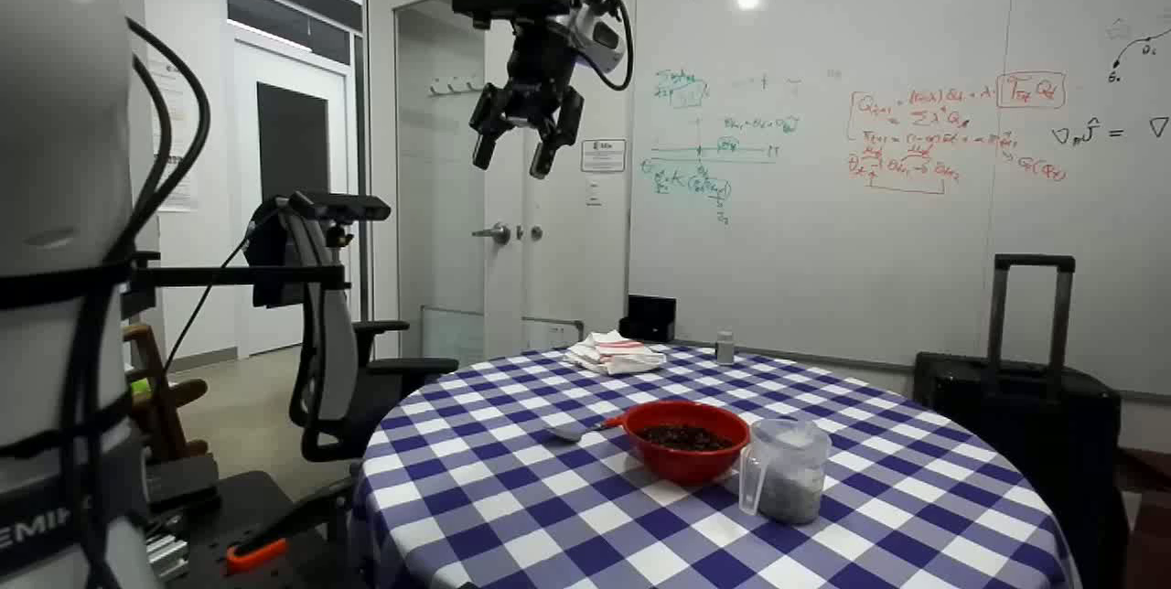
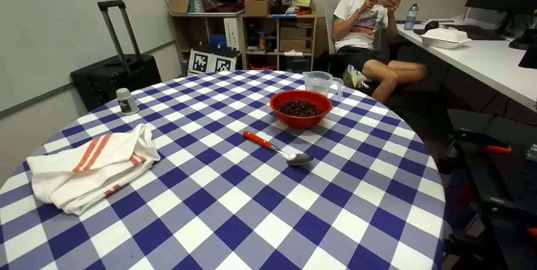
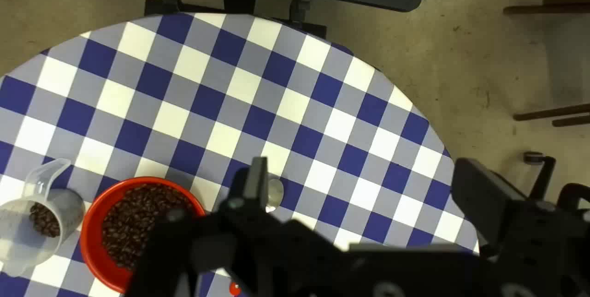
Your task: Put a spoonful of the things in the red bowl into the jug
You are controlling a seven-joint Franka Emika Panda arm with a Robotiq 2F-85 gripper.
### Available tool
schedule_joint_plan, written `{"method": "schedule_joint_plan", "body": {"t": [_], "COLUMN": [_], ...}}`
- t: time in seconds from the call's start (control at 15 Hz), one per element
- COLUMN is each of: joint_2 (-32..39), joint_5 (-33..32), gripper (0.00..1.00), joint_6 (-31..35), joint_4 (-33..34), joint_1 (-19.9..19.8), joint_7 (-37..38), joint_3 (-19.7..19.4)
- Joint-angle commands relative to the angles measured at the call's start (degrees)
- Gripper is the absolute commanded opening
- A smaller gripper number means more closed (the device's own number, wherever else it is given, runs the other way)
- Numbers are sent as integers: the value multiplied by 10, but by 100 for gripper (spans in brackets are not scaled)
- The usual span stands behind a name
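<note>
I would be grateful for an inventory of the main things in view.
Table: one, blue-and-white checked, in the foreground
Red bowl: one, red, on the table
Jug: one, clear, beside the red bowl
Beans: many, dark brown, in red bowl and jug
Spoon: one, silver, red handle, on the table
Towel: one, white, red stripes, on the table
Small bottle: one, grey, on the table
Whiteboard: at least one, white, on a wall
Suitcase: one, black, by the whiteboard
Person: one, white shirt, seated by a desk
Arm: one, white, beside the table
Gripper: one, black, open, above the table
</note>
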Motion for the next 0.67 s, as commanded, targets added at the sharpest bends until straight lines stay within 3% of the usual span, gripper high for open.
{"method": "schedule_joint_plan", "body": {"t": [0.0, 0.27, 0.6], "joint_2": [0, 64, 170], "joint_5": [1, -11, -10], "gripper": [100, 100, 100], "joint_6": [-1, 72, 208], "joint_4": [1, 35, 79], "joint_1": [-6, -21, -29], "joint_7": [-1, 64, 165], "joint_3": [6, 9, 10]}}
